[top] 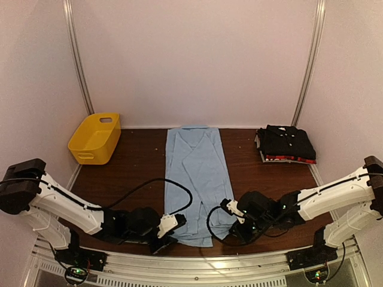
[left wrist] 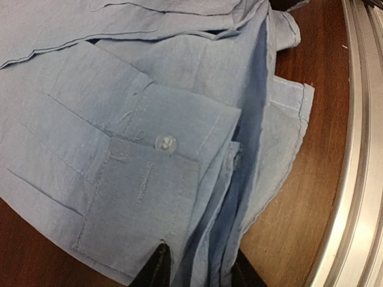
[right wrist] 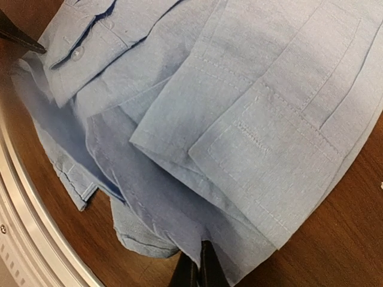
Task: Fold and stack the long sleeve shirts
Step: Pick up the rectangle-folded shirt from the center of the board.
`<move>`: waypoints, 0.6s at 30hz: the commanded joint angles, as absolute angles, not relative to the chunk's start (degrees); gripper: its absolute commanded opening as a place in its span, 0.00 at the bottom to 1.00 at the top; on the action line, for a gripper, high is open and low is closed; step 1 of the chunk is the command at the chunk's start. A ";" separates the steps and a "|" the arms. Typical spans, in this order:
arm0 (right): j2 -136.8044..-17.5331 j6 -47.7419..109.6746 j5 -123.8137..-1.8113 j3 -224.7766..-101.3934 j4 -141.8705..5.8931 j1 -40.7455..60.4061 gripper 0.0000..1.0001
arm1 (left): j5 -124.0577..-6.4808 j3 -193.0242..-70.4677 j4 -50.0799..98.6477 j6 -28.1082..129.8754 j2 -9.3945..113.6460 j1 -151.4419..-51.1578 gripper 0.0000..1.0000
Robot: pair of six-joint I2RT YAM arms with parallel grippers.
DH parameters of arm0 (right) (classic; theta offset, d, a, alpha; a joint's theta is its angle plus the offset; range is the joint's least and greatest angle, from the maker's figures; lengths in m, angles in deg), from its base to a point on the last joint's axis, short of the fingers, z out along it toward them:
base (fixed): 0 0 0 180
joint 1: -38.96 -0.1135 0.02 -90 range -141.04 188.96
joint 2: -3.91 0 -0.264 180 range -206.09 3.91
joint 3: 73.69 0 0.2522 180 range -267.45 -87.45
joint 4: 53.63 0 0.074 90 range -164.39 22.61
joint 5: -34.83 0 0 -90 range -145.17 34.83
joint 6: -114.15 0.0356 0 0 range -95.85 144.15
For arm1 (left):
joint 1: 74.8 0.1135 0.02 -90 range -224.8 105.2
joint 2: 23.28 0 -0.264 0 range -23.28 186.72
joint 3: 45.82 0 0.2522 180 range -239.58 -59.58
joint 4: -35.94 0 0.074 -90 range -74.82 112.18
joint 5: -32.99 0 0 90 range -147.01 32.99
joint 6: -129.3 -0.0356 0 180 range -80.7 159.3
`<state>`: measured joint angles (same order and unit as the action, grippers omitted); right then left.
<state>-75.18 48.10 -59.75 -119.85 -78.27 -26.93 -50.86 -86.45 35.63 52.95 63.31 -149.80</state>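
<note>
**A:** Where is the light blue shirt [top: 194, 173]?

**B:** It lies flat in the middle of the surface [top: 137, 161], a narrow strip with the sleeves turned in. Its long axis runs from the collar at the top of the overhead frame down to the hem at the bottom.

**A:** And the pincers?

**B:** Both sit at the hem end, one at each corner. So the whole length of the shirt stretches away from them, toward the top of the frame, and neither arm is nearer.

**A:** Are they gripping it?

**B:** The right pincer [right wrist: 194, 269] is together, its tips buried in the hem's edge. I judge it is clamped on the cloth. The left pincer [left wrist: 200, 272] has a finger on either side of the stacked layers, below a buttoned cuff [left wrist: 166, 143]. It is not pinching them yet.

**A:** What does the next move depend on?

**B:** Probably on carrying the hem up along that axis toward the collar, both corners level, or the fold skews.

**A:** Is anything in the way?

**B:** The left arm's black cable [top: 179, 192] loops over the shirt's lower left part and could drag on it. The folded stack [top: 286, 144], black with a red edge, sits well apart at the upper right. The yellow basket [top: 96, 139] is well apart at the upper left.
</note>
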 commanded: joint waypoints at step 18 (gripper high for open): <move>-62.85 58.40 -65.88 -116.43 -83.39 -34.95 0.00 | -56.41 -91.17 20.89 62.97 54.47 -156.59 0.00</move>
<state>-66.24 54.35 -64.78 -116.77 -80.17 -33.27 -53.17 -89.49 24.51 59.82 59.48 -156.36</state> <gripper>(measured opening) 0.019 0.019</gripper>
